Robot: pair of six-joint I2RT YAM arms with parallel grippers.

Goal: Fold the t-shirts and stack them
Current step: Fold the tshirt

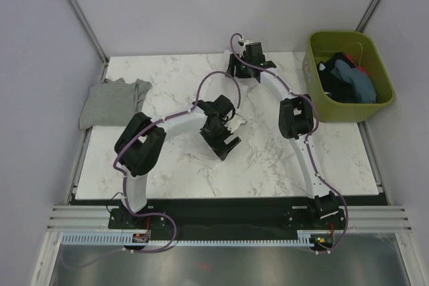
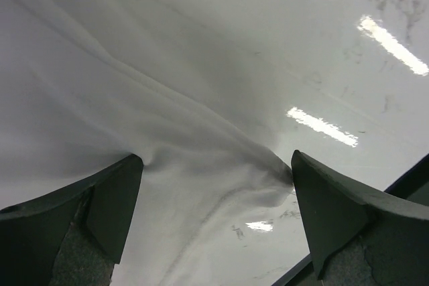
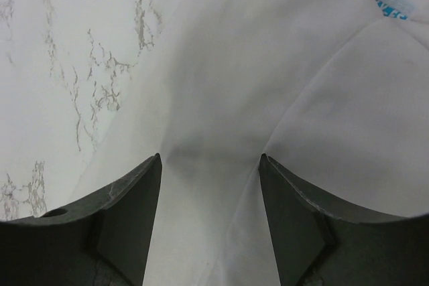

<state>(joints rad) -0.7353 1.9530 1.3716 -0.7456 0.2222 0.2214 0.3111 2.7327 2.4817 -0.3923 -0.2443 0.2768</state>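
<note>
Here, the left gripper, near the centre of the overhead view, has its jaws spread wide, tips resting on a ridge of the white t-shirt. We see the right gripper with jaws apart too, above the same cloth. A grey t-shirt lies at left; dark and teal shirts sit in the upper-right bin.

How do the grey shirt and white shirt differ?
The grey shirt lies at the table's left edge, untouched; the white shirt lies mid-table under the left end effector and right end effector. Grey stands out against the marble; white nearly blends in. Both lie outside the bin.
</note>
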